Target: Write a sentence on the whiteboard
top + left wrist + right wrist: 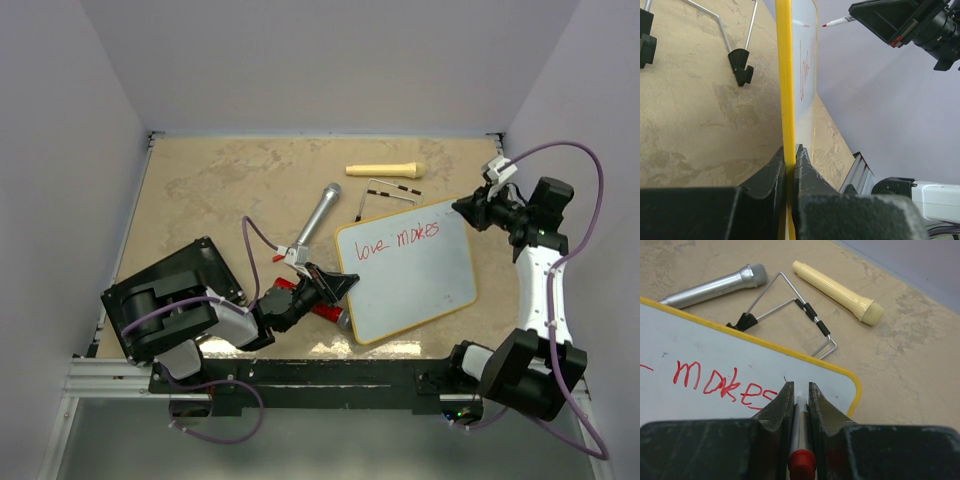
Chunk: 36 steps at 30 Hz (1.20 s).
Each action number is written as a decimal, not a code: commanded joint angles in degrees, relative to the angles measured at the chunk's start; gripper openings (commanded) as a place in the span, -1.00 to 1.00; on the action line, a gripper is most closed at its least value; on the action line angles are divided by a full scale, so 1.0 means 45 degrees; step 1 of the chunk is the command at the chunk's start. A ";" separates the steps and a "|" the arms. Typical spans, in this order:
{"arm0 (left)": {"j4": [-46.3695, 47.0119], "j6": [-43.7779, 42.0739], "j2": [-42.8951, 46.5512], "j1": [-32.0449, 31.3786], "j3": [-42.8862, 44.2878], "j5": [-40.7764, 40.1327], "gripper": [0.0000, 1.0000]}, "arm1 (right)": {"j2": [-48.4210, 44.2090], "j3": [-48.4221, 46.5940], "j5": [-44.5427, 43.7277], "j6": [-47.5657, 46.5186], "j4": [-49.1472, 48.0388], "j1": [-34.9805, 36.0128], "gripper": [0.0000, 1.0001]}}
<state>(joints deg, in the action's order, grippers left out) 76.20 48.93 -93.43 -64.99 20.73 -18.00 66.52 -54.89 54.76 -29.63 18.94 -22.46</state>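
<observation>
The whiteboard [410, 272] lies tilted at the middle right, with the sentence [398, 240] in red reading "love makes" on its top line. My left gripper [338, 285] is shut on the board's left edge; in the left wrist view its frame [784, 75] runs edge-on between my fingers [775, 170]. My right gripper [462, 207] is shut on a red marker [800, 435] and holds it just above the board's upper right corner [852, 385], right of "makes" [720, 385]. The marker's tip [826, 24] shows off the board in the left wrist view.
A silver microphone [318, 214] lies left of the board, a cream microphone [385, 169] behind it. The board's wire foot [385, 192] sticks out at its back edge. A black flat box [165, 290] sits at the left front. A red object [290, 297] lies under my left gripper.
</observation>
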 commanded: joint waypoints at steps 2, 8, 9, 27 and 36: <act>-0.0801 -0.1380 -0.0195 0.0029 -0.0193 0.0055 -1.00 | 0.0217 0.0109 -0.0392 0.0666 -0.0927 0.0283 -1.00; -0.0782 -0.1380 -0.0293 0.0048 -0.0134 0.0094 -1.00 | 0.0608 -0.0164 -0.0568 0.0023 -0.0031 0.0342 -1.00; -0.0763 -0.1380 -0.0293 0.0048 -0.0134 0.0094 -1.00 | 0.0589 -0.0184 -0.0529 -0.0269 0.0338 0.0342 -1.00; -0.0567 -0.1302 -0.0527 0.0087 -0.0115 0.0250 -1.00 | -0.0642 0.0012 -0.1334 -0.0195 0.0265 0.0342 -1.00; -0.0567 -0.1322 -0.0352 0.0087 -0.0251 0.0211 -1.00 | 0.0000 -0.0184 -0.1427 0.0725 -0.0616 0.0342 -1.00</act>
<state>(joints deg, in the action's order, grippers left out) 77.17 50.28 -94.61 -64.58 20.73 -17.80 64.75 -54.41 49.23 -28.95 19.62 -20.99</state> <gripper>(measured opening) 0.075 0.139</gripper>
